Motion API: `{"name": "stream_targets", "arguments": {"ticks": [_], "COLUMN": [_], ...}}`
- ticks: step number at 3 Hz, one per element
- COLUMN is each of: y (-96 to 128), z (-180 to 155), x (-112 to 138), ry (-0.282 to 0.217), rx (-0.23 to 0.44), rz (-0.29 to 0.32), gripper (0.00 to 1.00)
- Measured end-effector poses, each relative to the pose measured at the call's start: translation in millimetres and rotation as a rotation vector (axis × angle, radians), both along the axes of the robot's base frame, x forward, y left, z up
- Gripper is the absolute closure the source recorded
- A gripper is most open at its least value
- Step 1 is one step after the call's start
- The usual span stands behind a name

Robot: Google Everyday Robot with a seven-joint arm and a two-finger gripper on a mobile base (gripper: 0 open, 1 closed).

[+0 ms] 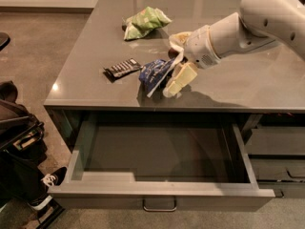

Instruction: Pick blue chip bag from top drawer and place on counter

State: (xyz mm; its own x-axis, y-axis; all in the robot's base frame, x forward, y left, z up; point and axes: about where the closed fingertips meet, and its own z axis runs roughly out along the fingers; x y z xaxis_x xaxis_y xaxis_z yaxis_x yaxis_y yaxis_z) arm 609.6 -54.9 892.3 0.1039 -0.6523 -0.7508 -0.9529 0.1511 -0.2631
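Note:
The blue chip bag (153, 72) lies crumpled on the glossy dark-grey counter (228, 87), near its front edge and just right of the black candy bar. My gripper (171, 73) reaches in from the right. It is open, with one cream finger (181, 79) in front of the bag and the other behind it. The bag's right end sits between the fingers. The top drawer (162, 194) is pulled wide open below the counter, and nothing shows inside it.
A flat black candy bar (122, 67) lies left of the bag. A green chip bag (144, 21) lies farther back on the counter. Narrower stacked drawers (276, 161) are at the right. A dark bag and a shoe (28, 175) sit on the floor at the left.

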Motion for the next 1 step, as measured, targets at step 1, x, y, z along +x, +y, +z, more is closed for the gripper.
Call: {"name": "stream_targets", "arguments": {"ticks": [1], "y": [0.0], "z": [0.0], "x": [0.0], "ry": [0.000], "rx": [0.000], "rz": [0.000], "gripper": [0.00]}}
